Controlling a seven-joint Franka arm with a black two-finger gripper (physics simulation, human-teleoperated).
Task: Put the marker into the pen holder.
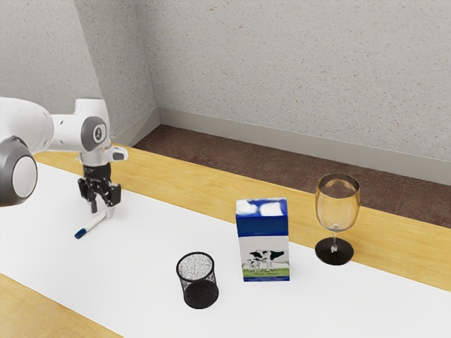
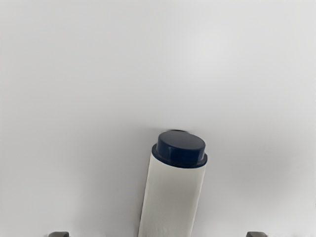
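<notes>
The table point(image 1: 176, 184) carries all. In the exterior view, from the pen holder, the milk carton point(image 1: 263, 229) stands at 2 o'clock; the wine glass point(image 1: 337, 211), farther at 2. The pincer point(image 1: 101, 209), at 10, is open. Holder point(image 1: 201, 294): black, upright. The marker point(image 1: 94, 222) lies at 10, below the pincer, blue end toward 8.

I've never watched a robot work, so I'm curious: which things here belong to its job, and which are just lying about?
For the job:
- marker
- black mesh pen holder, its destination
- my gripper, open at the marker

Just lying about:
- milk carton
- stemmed glass
</notes>
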